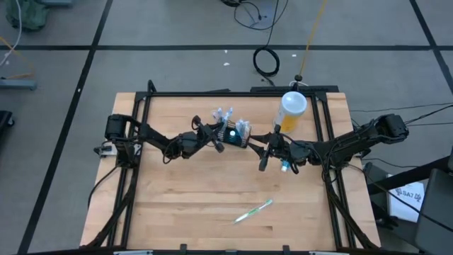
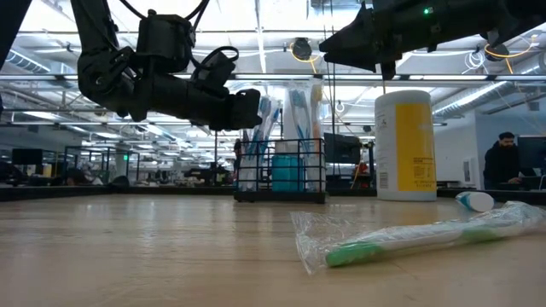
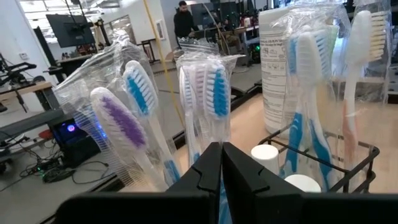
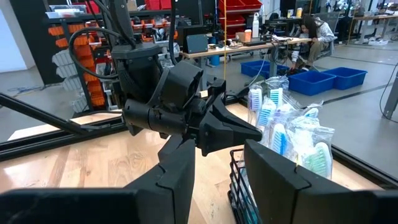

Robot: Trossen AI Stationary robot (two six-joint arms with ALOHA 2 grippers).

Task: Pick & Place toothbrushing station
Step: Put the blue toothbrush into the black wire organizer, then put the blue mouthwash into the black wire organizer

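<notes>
Toothbrushing station point(image 1: 232, 132): table's 12 o'clock; left hand point(image 1: 221, 137) closed, empty; right hand point(image 1: 265, 159) parted, empty. Risk: nudged caddy tips, spilling wrapped brushes.

Both arms are dark, nearly black, made of rounded joint housings and slim links. Black cables loop in bundles along them. The left hand point(image 1: 221, 137) ends in two angular, wedge-shaped fingers; the right hand point(image 1: 263, 157) has broad, flat, matte black fingers point(image 4: 275, 177).

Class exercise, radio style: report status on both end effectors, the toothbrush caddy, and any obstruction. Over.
Left end effector shut at the caddy. Right end effector open beside the caddy. Yellow bottle close behind; wrapped toothbrush loose on the table.
</notes>
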